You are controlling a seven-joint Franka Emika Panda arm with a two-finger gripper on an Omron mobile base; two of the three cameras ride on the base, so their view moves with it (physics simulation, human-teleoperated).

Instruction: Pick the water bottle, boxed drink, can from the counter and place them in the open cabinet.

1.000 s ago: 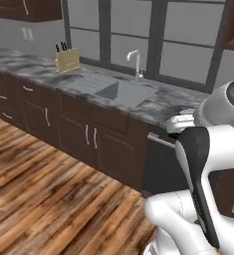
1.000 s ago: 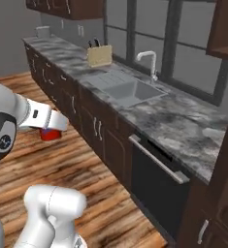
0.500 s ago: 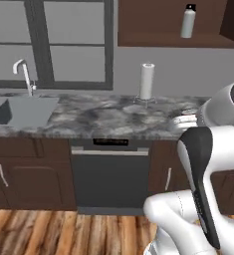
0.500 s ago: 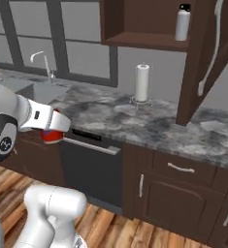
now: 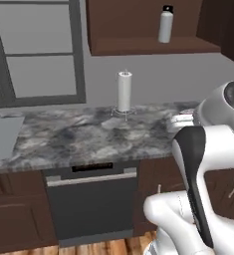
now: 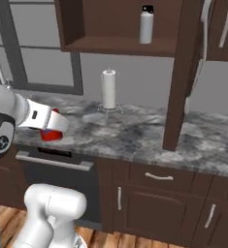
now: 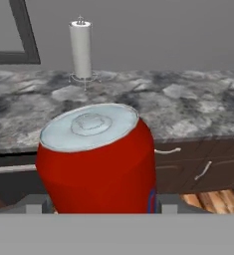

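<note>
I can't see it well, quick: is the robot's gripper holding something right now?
Gripper: closed on the red can, held in front of the counter.

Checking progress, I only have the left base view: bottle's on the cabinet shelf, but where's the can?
Observer: The can is in the pincer, clamped between the two fingers, silver top showing in the hand view.
Operator: Over the counter?
Observer: In the right base view it hangs at the counter's front edge, above the dark appliance front.
Operator: Cabinet door open?
Observer: Yes. The cabinet door stands swung out at the right; the water bottle stands upright on the shelf.
</note>
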